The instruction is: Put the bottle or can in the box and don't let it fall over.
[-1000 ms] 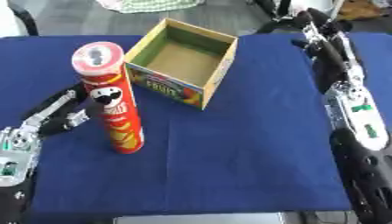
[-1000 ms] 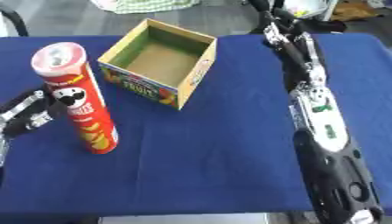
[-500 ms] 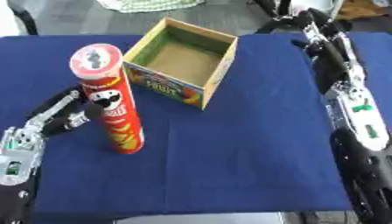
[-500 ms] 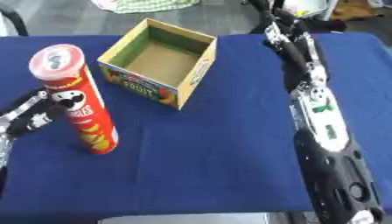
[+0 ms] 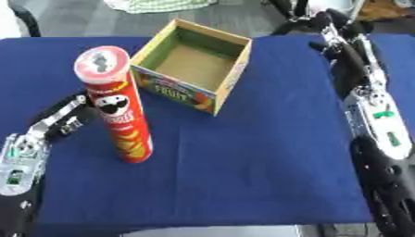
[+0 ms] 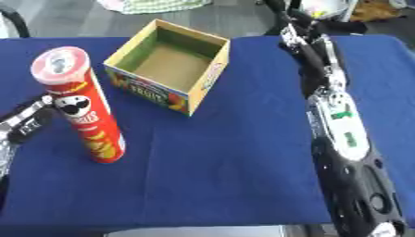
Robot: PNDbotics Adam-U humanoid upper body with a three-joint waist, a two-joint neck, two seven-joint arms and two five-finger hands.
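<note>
On the blue surface (image 5: 243, 152), the red can (image 5: 117, 104) stands upright just left of the open-topped box (image 5: 194, 71), not yet inside. Left hand (image 5: 61, 120) rests beside the can, fingers extended toward its side, seemingly placed to grasp it upright. Right hand (image 5: 336, 28) lies far back; its finger state cannot be told.

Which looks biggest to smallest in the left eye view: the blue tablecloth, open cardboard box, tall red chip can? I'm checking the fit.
1. Blue tablecloth, by far the largest.
2. Open cardboard box.
3. Tall red chip can, upright.
The box and can cover similar areas; the can stands nearer the camera, so that order is unsure.
</note>
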